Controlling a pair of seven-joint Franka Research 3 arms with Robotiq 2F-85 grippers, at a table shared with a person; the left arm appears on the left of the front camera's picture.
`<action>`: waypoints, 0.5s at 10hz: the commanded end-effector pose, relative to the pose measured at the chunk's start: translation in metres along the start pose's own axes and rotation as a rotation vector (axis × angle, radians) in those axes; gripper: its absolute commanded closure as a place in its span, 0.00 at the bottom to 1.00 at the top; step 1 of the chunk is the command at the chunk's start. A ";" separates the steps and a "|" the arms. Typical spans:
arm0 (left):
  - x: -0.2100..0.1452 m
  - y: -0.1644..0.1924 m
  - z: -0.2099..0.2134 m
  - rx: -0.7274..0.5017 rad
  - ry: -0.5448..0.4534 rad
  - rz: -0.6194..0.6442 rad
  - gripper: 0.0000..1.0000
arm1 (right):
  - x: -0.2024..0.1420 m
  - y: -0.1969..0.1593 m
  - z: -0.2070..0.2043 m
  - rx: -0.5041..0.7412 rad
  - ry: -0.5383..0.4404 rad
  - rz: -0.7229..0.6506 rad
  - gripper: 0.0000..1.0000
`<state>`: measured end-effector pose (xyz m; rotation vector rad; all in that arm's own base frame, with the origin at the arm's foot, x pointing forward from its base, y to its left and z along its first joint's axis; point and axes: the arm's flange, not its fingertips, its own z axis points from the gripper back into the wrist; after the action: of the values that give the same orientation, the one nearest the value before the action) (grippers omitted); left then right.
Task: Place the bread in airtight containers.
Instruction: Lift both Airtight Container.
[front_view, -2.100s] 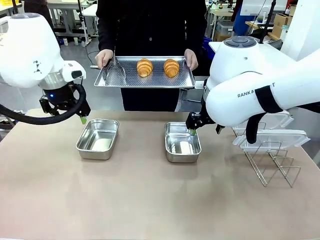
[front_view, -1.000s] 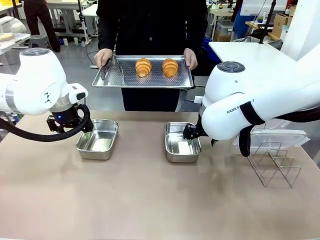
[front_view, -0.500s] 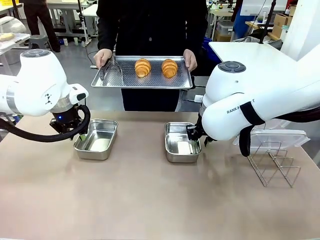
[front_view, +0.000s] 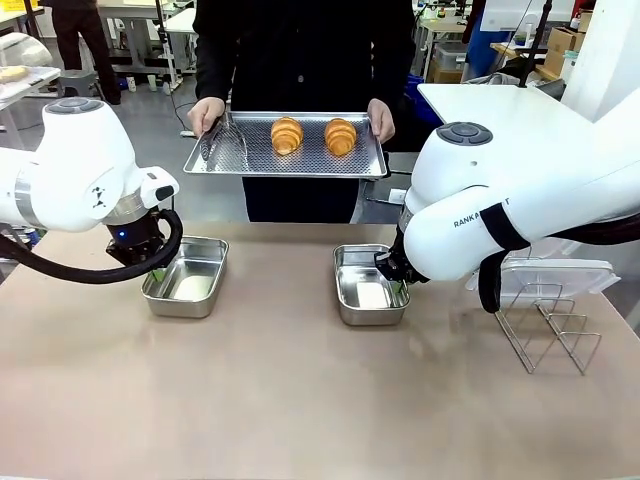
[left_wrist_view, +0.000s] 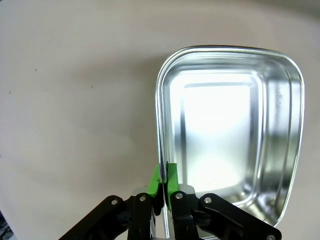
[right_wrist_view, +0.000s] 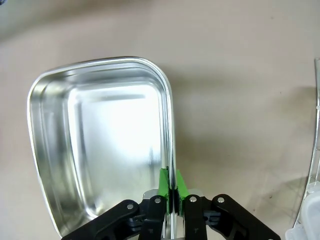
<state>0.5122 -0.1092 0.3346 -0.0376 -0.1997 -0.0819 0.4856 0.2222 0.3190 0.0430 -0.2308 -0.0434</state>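
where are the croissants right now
In the front view the left croissant and right croissant lie side by side on the perforated tray that a person holds at the table's far side, right of the tongs.

Mirror-glossy steel pans, perforated metal tray, matt smooth tabletop, clear plastic lid

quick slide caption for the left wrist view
Left gripper pinching the rim of an empty steel pan on the beige table.
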 end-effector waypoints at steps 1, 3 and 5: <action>0.001 0.003 -0.004 -0.004 0.003 -0.022 1.00 | 0.000 0.004 0.001 -0.008 -0.028 -0.031 1.00; 0.004 0.003 0.005 -0.014 -0.054 0.011 1.00 | 0.004 0.001 0.008 -0.005 -0.017 -0.016 1.00; 0.009 0.003 0.034 -0.048 -0.070 -0.023 1.00 | 0.016 -0.005 0.035 -0.008 -0.018 -0.023 1.00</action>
<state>0.5168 -0.1099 0.3511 -0.0514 -0.2416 -0.0918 0.4885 0.2175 0.3330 0.0385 -0.2401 -0.0560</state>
